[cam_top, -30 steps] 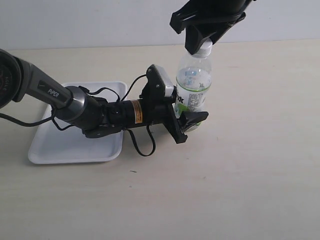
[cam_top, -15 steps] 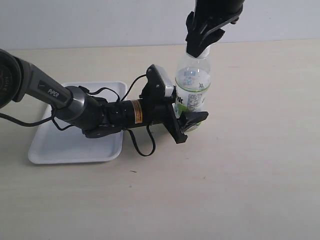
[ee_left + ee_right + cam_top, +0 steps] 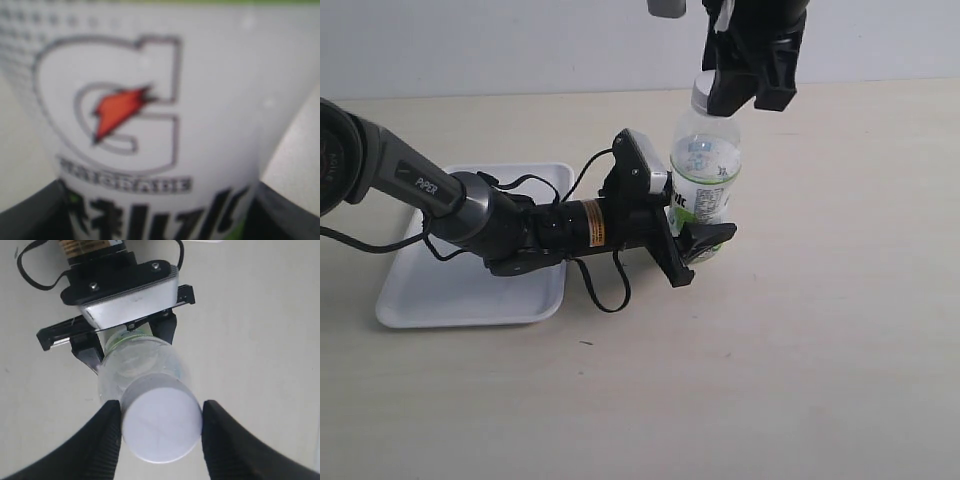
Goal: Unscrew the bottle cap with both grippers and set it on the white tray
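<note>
The bottle (image 3: 704,170) is held upright above the table, right of the white tray (image 3: 470,300). My left gripper (image 3: 698,236) lies level and is shut on the bottle's lower body. In the left wrist view the label (image 3: 165,100) fills the picture, with dark fingers (image 3: 30,215) at both sides. My right gripper (image 3: 730,92) hangs from above, shut on the bottle cap (image 3: 704,92). In the right wrist view its ribbed fingers (image 3: 107,440) press both sides of the white bottle cap (image 3: 160,420), which sits on the bottle's neck.
The left arm (image 3: 470,205) and its looping black cable (image 3: 605,295) stretch over the tray's right half. Bare beige table (image 3: 800,350) lies in front of and to the right of the bottle. A pale wall (image 3: 520,40) closes the back.
My right gripper has turned about the cap's upright axis while staying on it. The bottle and the left gripper have not moved.
</note>
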`<action>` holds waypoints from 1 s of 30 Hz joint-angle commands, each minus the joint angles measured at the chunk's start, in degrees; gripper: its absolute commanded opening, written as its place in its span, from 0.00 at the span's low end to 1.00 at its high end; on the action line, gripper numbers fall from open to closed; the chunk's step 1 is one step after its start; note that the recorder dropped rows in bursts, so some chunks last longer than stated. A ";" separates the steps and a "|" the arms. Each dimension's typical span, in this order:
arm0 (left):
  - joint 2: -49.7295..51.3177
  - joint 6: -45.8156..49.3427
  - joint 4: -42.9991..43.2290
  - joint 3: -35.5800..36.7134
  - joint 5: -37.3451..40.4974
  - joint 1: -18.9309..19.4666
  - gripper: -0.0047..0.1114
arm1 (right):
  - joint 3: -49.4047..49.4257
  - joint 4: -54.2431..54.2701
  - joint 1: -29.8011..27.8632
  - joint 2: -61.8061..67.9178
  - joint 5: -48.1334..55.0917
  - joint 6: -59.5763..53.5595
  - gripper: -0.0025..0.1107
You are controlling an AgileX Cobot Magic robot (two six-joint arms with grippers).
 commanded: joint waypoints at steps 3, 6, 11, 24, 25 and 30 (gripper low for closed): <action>-0.62 -0.24 0.33 -0.05 -0.11 0.06 0.04 | -0.56 -1.32 0.15 -0.55 -0.35 -17.75 0.02; -0.62 -0.24 0.33 -0.05 -0.11 0.06 0.04 | -0.56 -1.32 0.15 -0.55 -0.35 -25.38 0.02; -0.62 -0.24 0.33 -0.05 -0.11 0.06 0.04 | -0.56 -0.43 0.15 -0.55 -0.35 -35.84 0.02; -0.62 -0.24 0.33 -0.05 -0.11 0.06 0.04 | -0.56 -0.43 0.15 -0.55 -0.35 -53.18 0.02; -0.62 -0.24 0.33 -0.05 -0.11 0.06 0.04 | -0.56 -0.43 0.15 -0.55 -0.35 -53.40 0.02; -0.62 -0.24 0.33 -0.05 -0.11 0.06 0.04 | -0.56 -0.43 0.15 -0.55 -0.35 -52.08 0.02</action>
